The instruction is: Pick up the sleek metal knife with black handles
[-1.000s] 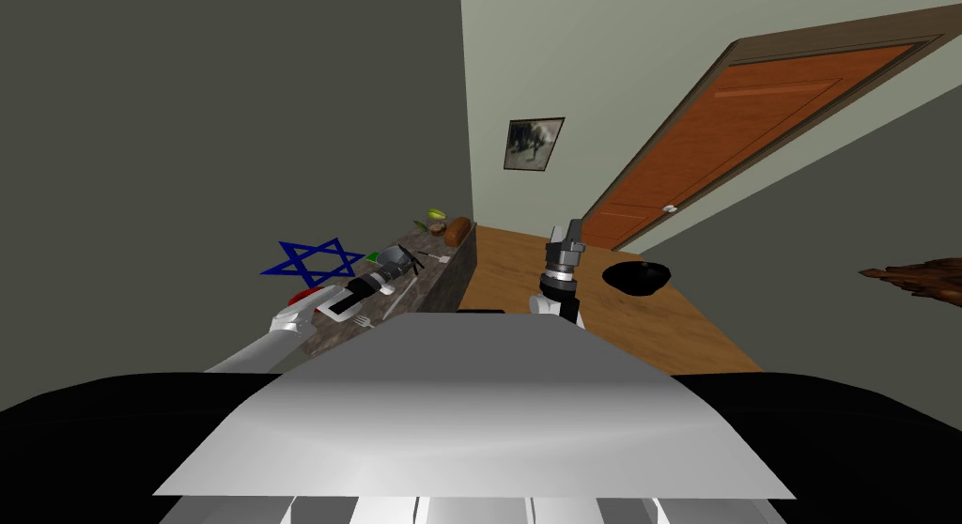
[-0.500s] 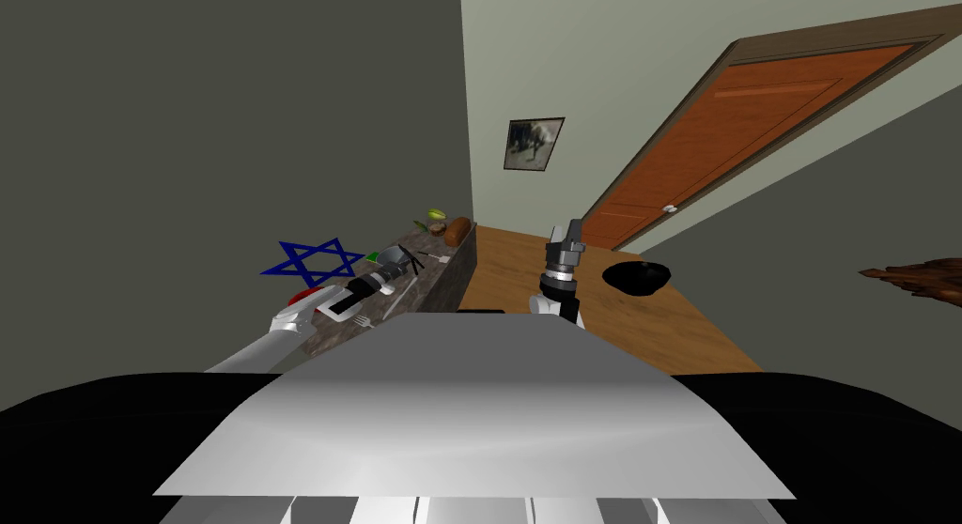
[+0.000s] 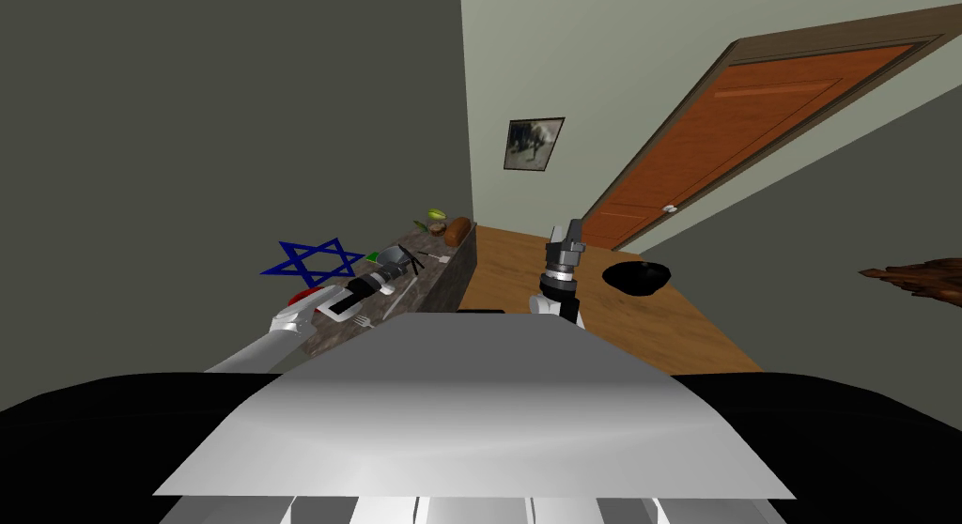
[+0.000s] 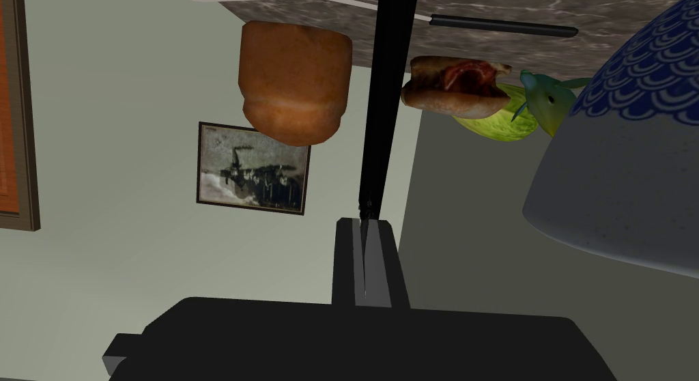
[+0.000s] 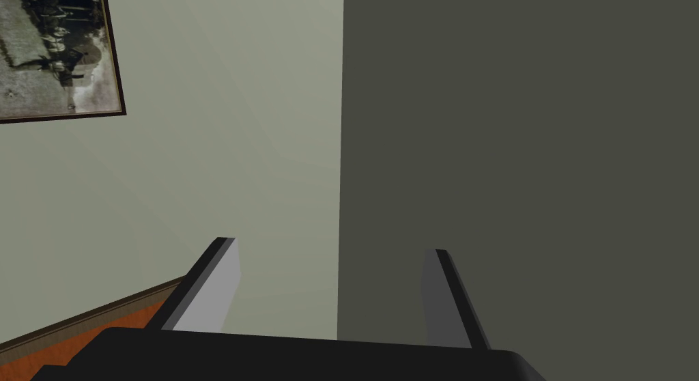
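Note:
A long, thin black knife (image 4: 382, 90) runs straight out from my left gripper (image 4: 365, 223), whose two fingers are pressed together on its near end. In the head view that gripper (image 3: 402, 265) hovers over the dark marbled counter (image 3: 442, 274) at my left, beside a grey bowl with a blue scale pattern (image 4: 628, 158). A spatula with a black handle and wide pale head (image 4: 502, 26) lies flat on the counter (image 4: 614, 15) beyond. My right gripper (image 3: 570, 229) is raised in front of my chest, its fingers (image 5: 211, 288) standing apart with nothing between them.
A brown bread loaf (image 4: 293, 76), a filled bun (image 4: 454, 83) and green fruit (image 4: 508, 117) sit at the counter's far end. A blue star shape (image 3: 313, 260), a fork (image 3: 362, 319) and a black bowl (image 3: 637, 276) on the wooden surface to the right are nearby. An orange door (image 3: 752, 143) stands beyond.

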{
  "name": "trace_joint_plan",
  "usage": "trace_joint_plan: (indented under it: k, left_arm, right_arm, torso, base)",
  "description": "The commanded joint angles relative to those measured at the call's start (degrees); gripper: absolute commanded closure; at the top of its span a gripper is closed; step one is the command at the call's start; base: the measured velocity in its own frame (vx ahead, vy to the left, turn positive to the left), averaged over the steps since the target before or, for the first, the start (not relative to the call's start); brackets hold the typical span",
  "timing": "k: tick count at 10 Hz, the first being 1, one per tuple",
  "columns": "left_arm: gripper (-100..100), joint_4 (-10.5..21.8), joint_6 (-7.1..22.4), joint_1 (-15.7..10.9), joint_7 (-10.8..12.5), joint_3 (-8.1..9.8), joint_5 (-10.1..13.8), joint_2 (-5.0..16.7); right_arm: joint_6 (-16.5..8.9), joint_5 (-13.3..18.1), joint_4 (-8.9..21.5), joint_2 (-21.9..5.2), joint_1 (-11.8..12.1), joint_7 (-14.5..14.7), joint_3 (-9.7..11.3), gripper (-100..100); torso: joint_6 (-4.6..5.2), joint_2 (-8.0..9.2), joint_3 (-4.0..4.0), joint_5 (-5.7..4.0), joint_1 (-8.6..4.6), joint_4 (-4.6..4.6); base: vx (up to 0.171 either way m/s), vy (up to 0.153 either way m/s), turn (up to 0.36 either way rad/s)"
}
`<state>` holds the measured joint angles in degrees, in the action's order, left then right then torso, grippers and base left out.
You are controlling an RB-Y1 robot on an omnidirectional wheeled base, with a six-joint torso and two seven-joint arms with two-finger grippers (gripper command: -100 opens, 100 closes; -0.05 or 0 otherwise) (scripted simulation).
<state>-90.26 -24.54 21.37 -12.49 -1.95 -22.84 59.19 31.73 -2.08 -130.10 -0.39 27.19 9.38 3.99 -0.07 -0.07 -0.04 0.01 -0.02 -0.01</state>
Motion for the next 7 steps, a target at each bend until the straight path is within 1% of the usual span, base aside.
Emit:
trace_joint_plan:
  k: [1,3,5,6,7]
  left_arm:
    - [100,0.00,0.00,0.00,0.00,0.00,0.00,0.00]
    - [100,0.00,0.00,0.00,0.00,0.00,0.00,0.00]
    - [-100,0.00,0.00,0.00,0.00,0.00,0.00,0.00]
    - [0,0.00,0.00,0.00,0.00,0.00,0.00,0.00]
    - [-100,0.00,0.00,0.00,0.00,0.00,0.00,0.00]
  right_arm:
    - [0.00,0.00,0.00,0.00,0.00,0.00,0.00,0]
    - [0.00,0.00,0.00,0.00,0.00,0.00,0.00,0]
    - [0.00,0.00,0.00,0.00,0.00,0.00,0.00,0]
    - [0.00,0.00,0.00,0.00,0.00,0.00,0.00,0]
    - [0.00,0.00,0.00,0.00,0.00,0.00,0.00,0]
  torso:
    - [0.00,0.00,0.00,0.00,0.00,0.00]
    - [0.00,0.00,0.00,0.00,0.00,0.00]
    - [0.00,0.00,0.00,0.00,0.00,0.00]
    - [0.00,0.00,0.00,0.00,0.00,0.00]
    - [0.00,0.00,0.00,0.00,0.00,0.00]
  base:
    - [0.000,0.000,0.000]
    - [0.000,0.000,0.000]
    - [0.000,0.000,0.000]
    - [0.000,0.000,0.000]
    - [0.000,0.000,0.000]
